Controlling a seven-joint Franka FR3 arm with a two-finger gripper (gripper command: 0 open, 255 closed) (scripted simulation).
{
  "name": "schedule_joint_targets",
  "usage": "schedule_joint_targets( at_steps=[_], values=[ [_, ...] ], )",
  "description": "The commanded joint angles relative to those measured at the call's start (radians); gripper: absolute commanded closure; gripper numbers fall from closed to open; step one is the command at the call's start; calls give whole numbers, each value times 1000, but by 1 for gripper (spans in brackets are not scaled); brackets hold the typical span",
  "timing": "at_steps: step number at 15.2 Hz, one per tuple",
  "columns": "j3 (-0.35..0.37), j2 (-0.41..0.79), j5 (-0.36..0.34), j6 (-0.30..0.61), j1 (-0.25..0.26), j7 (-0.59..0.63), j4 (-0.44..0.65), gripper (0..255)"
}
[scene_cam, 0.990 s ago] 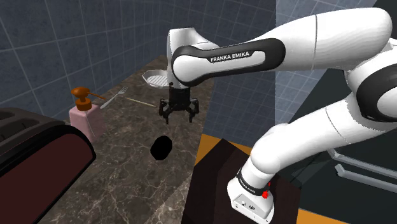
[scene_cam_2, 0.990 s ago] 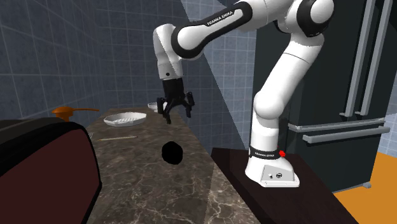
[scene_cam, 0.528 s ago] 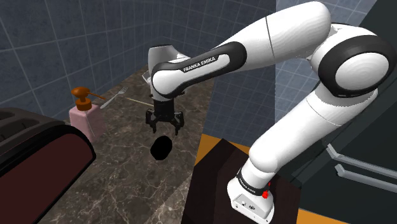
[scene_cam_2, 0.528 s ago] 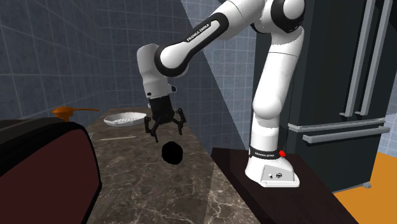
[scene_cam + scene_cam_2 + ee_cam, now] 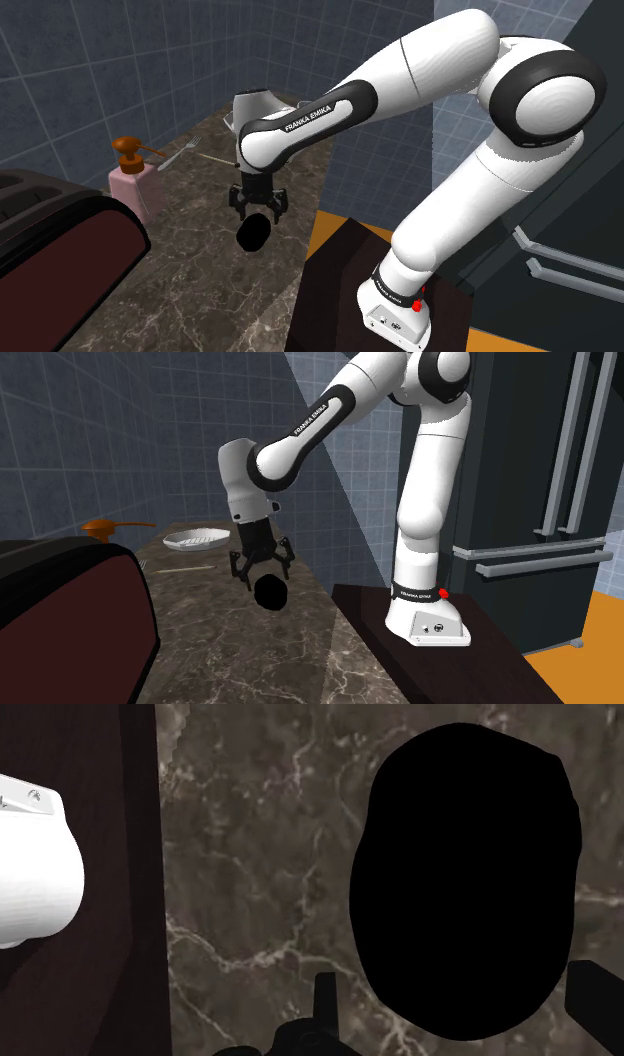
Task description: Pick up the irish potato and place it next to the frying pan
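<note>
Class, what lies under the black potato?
Dark marbled counter surrounds the potato and evidently runs beneath it. The patch directly below is covered, so nothing there can be checked.

Blue-grey tiled walls (image 5: 80, 60) back a dark marble counter (image 5: 200, 300), orange floor (image 5: 590, 642) beyond.

Bare marble counter (image 5: 195, 275) lies open around the black potato (image 5: 253, 232), hemmed by the pink soap bottle (image 5: 132, 185) and dark red appliance (image 5: 70, 250) toward the shoulder view's left and the stand (image 5: 340, 280) close on its right.

One black potato (image 5: 253, 232), one pink soap dispenser (image 5: 132, 182), one fork (image 5: 178, 156), one pale pan (image 5: 197, 537).
</note>
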Motion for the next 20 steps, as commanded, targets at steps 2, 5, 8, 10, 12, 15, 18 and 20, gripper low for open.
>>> schedule_joint_targets(
  at_steps=[2,5,8,10,12,15,18,20],
  values=[
    [0,4,-2,7,-1,0,-2,0],
    [0,4,-2,7,-1,0,-2,0],
    [0,4,-2,6,-1,0,-2,255],
    [0,4,-2,7,-1,0,-2,255],
    [0,5,-2,7,-1,0,-2,255],
    [0,4,-2,7,-1,0,-2,255],
    [-4,-17,6,-24,1,-5,9,255],
    [-9,-37,12,-55,2,-10,21,255]
  ],
)
